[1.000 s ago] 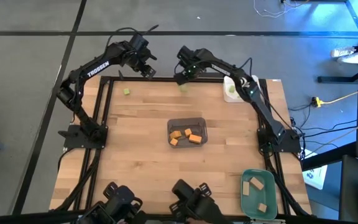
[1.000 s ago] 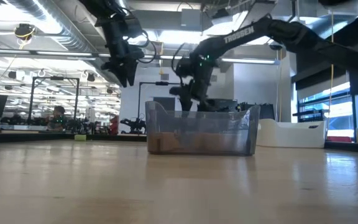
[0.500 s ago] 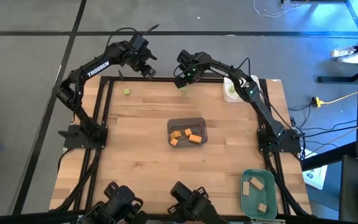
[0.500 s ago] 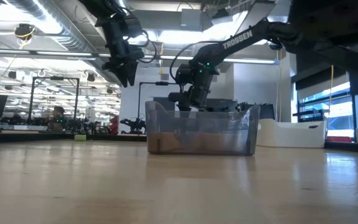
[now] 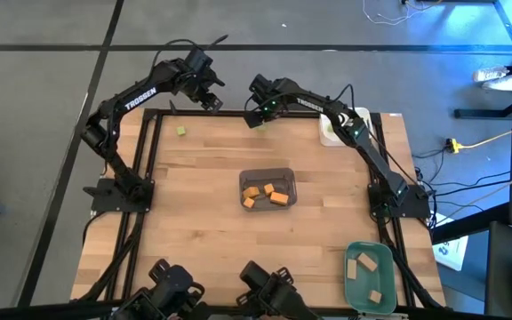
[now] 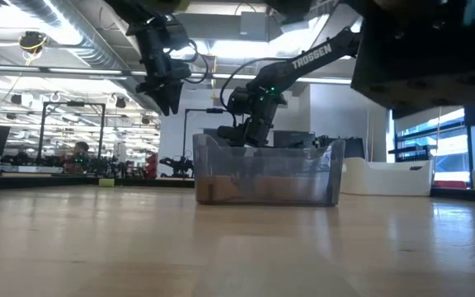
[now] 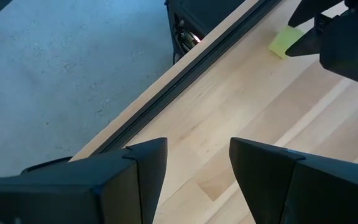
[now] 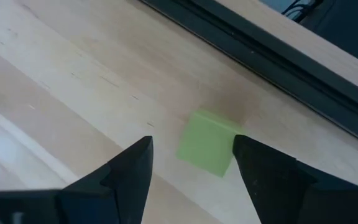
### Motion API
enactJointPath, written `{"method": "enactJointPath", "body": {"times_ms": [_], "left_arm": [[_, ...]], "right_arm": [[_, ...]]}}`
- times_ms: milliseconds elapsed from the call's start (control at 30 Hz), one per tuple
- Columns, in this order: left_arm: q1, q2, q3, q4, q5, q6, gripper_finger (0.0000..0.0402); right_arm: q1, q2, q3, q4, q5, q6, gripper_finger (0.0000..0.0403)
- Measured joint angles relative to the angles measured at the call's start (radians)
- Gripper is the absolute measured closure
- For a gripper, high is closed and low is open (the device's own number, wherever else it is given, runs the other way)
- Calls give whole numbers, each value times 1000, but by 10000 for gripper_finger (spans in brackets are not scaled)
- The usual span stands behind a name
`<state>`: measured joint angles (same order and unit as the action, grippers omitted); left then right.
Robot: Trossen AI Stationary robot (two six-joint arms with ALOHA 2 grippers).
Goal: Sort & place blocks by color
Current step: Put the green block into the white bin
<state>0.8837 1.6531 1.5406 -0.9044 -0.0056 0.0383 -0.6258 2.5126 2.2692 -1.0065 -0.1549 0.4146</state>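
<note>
Wooden table [image 5: 194, 222] fills the view, grey tray [image 5: 268, 189] mid-table holding orange blocks [image 5: 268, 195]. Far from the tray at the back edge, right gripper [image 8: 191, 163] is spread around a green block [image 8: 206, 151], not pinching. Left gripper [image 7: 197, 165] hangs spread nearby, empty.

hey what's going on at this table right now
Two robot arms are sorting small wooden blocks by color. The right gripper is low at the far edge of the table, jaws open around a green block but not shut on it. The left gripper hangs open at the far edge, near another green block. Orange blocks lie in the clear middle bin, tan blocks in the green tray.
</note>
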Motion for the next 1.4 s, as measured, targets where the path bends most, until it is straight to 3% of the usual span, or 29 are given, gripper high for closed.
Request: {"method": "enactJointPath", "body": {"times_ms": [533, 833, 1000, 1200, 1400], "left_arm": [[0, 0, 0, 0, 0, 1, 234], [0, 0, 0, 0, 0, 0, 234], [0, 0, 0, 0, 0, 1, 234], [0, 0, 0, 0, 22, 28, 234], [0, 0, 0, 0, 26, 51, 234]], "right_arm": [[2, 12, 78, -66, 93, -4, 169], [2, 30, 64, -51, 85, -1, 169], [-2, 48, 64, -45, -1, 26, 170], [-9, 48, 64, -34, -19, 31, 196], [-13, 48, 64, -34, -24, 29, 245]]}}
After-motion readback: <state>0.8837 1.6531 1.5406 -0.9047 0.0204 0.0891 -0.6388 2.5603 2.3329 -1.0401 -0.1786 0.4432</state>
